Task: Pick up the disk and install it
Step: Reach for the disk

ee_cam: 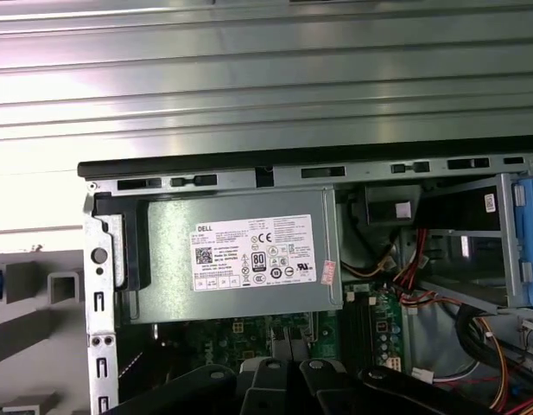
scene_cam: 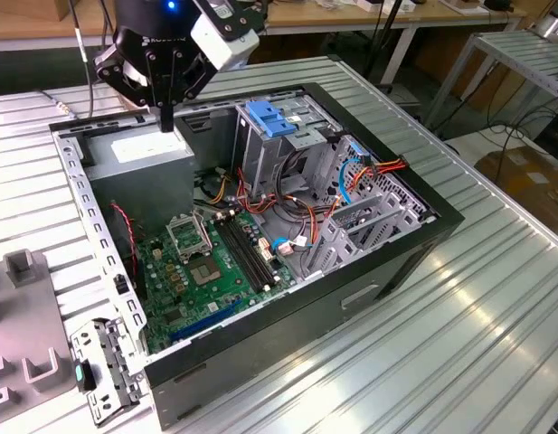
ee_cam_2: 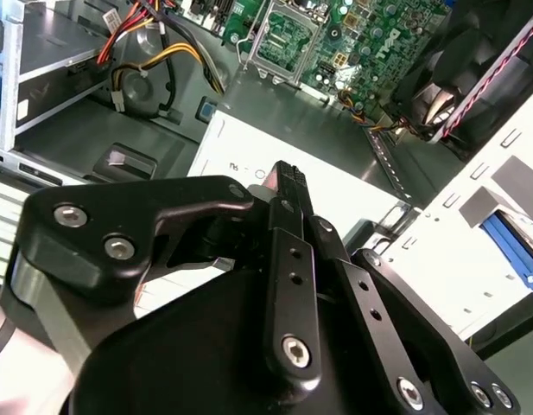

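Disk [ee_cam_2: 508, 245], grey with a bright blue rail, lies outside the open computer case [scene_cam: 387, 271], past its perforated wall, on the gripper's side away from the drive cage [scene_cam: 288, 149]. A ribbed metal table [scene_cam: 496, 298] carries the case. Directly beneath the gripper [scene_cam: 167, 125] sits the grey power supply [scene_cam: 138, 155], white label facing up; whether the tips touch it cannot be told. Below the gripper, deeper in the case, lies the green motherboard [scene_cam: 206, 271]. A ridged blue clip [scene_cam: 265, 119] tops the cage, near the gripper. Its black fingers [ee_cam_2: 288, 259] are pressed together, holding nothing.
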Controlling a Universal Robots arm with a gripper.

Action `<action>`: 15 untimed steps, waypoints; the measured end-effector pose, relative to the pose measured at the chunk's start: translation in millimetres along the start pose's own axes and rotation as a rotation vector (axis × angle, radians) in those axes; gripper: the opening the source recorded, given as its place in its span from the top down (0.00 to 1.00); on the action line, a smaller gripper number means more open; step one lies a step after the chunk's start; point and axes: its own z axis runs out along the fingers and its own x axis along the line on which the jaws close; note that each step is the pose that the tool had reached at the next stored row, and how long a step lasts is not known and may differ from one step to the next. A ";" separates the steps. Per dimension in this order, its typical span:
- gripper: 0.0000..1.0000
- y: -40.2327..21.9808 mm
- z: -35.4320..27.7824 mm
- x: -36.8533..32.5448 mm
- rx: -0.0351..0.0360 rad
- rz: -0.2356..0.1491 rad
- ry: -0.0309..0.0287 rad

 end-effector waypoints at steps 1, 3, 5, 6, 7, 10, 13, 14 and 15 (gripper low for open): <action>0.89 0.0 0.0 0.4 0.0000 0.000 0.0000; 0.89 -0.1 -0.1 1.5 0.0000 0.000 0.0000; 0.89 -0.3 -0.1 3.5 0.0000 0.000 0.0000; 0.89 -0.3 -0.1 4.4 0.0000 0.000 0.0000; 0.89 -0.4 -0.1 5.2 0.0000 0.000 0.0000; 0.89 -0.6 -0.1 7.7 0.0000 0.000 0.0000; 0.89 -0.7 -0.2 9.3 0.0000 0.000 0.0000; 0.89 -0.8 -0.2 10.1 0.0000 0.000 0.0000; 0.89 -0.9 -0.2 11.1 0.0000 0.000 0.0000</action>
